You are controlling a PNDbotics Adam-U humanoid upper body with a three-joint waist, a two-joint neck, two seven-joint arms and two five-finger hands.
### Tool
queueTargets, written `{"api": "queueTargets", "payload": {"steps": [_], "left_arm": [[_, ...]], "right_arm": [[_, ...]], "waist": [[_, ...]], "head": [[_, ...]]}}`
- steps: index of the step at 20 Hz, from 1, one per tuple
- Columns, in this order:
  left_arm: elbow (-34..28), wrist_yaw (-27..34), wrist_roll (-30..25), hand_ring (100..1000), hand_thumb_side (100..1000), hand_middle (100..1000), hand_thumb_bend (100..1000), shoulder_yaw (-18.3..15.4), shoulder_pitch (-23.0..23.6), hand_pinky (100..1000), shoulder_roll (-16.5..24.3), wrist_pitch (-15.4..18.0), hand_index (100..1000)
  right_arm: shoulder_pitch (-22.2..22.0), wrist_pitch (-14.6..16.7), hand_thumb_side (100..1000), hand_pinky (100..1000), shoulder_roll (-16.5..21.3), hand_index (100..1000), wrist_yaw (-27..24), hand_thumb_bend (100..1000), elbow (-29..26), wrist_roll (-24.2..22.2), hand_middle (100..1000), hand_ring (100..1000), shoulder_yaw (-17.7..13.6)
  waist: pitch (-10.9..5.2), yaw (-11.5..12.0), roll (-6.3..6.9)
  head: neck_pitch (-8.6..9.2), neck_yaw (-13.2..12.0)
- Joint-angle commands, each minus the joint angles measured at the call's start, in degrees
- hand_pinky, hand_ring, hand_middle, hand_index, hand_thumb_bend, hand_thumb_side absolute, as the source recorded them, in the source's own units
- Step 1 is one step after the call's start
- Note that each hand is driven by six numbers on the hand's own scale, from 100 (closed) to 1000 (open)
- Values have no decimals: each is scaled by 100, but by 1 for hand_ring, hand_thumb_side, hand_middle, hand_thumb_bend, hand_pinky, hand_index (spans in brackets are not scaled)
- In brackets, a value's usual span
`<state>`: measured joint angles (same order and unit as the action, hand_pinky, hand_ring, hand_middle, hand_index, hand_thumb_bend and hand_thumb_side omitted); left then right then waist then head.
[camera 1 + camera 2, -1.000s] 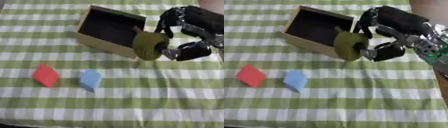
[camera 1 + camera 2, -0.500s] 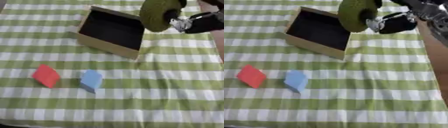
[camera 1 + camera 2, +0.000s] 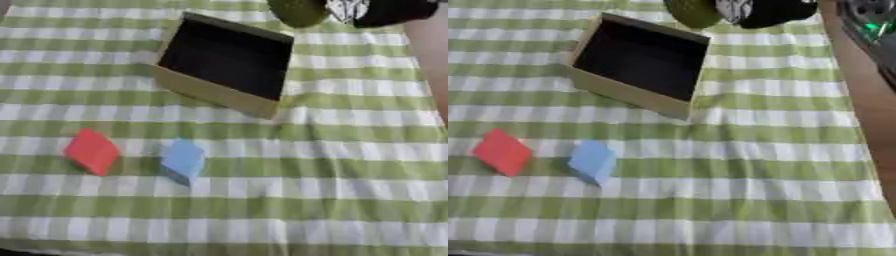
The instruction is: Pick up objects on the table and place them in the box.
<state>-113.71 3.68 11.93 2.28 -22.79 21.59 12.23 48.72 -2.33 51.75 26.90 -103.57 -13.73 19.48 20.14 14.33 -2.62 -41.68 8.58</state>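
Green-checked tablecloth (image 3: 350,150) all round; at the far edge the right hand (image 3: 385,9) carries an olive round object (image 3: 299,11) beyond the box (image 3: 210,92), finger closure impossible to tell. Red block (image 3: 91,151) and blue block (image 3: 183,159) sit near-left.

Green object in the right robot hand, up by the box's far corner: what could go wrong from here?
1. The green object sits beyond the box rim's far right corner, not over the opening; released there, it would likely land on the checked cloth or clip the rim.
2. The right robot hand is mostly cut off by the top edge, so the hold cannot be checked.
3. The red block and blue block lie close together, so picking one may nudge the other.
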Motion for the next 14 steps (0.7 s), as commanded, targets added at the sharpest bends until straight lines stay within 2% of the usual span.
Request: {"api": "queueTargets", "payload": {"steps": [1, 8, 14], "left_arm": [[-88, 22, -27, 764, 650, 781, 247, 9, -118, 820, 86, 10, 916], [-88, 36, -30, 765, 653, 782, 244, 10, -187, 821, 66, 24, 916], [-88, 36, -30, 765, 655, 783, 242, 13, -225, 821, 52, 22, 916]], "right_arm": [[267, 141, 246, 813, -191, 646, 287, 100, 550, -44, 341, 686, 83], [377, 535, 253, 812, -675, 652, 681, 100, 1791, 153, 348, 703, 227], [319, 802, 263, 812, -795, 659, 918, 100, 2274, 272, 362, 709, 275]], "waist": [[-118, 45, -71], [-12, 171, -85], [59, 194, -82]], "head": [[73, 63], [117, 123], [128, 127]]}}
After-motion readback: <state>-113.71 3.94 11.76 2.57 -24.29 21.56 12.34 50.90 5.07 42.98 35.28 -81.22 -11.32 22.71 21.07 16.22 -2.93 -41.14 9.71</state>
